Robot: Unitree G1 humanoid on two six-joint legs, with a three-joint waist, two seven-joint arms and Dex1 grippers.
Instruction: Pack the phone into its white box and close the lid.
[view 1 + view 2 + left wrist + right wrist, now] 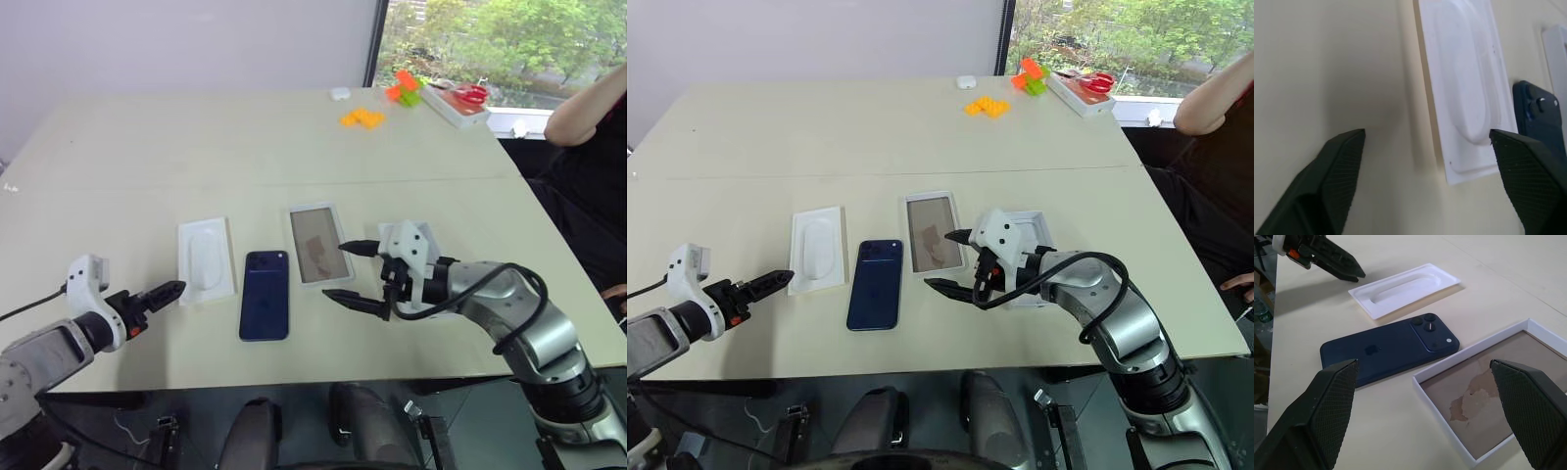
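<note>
- Your left gripper (174, 289) hovers low over the tabletop (245, 147) near its front left corner, jaws spread wide in the wrist view and holding nothing; its tips point at the near end of the white insert (206, 259) and stop just short of it.
- Your right gripper (351, 271) hangs over the front part of the tabletop towards its right side, jaws wide apart and empty, aimed across at the white box and the phone.
- The phone (265, 294) lies flat, back up, near the front edge around the middle, its camera cluster at the far end. It sits between the insert and the box, apart from both, and outside the box.
- The white insert with its oval recess lies flat just beside the phone, on the side of the left edge.
- The white box (315, 243) lies open just on the phone's other side, its brownish floor bare, its near end a little farther from the front edge than the phone's.
- The lid (1031, 230) lies behind the right gripper, mostly hidden by it; you cannot tell which face is up.
- Towards the far right corner sit orange blocks (362, 117), orange and green blocks (404, 88) and a tray with red scissors (460, 103).
- A person's arm (588, 103) shows past the right edge.
</note>
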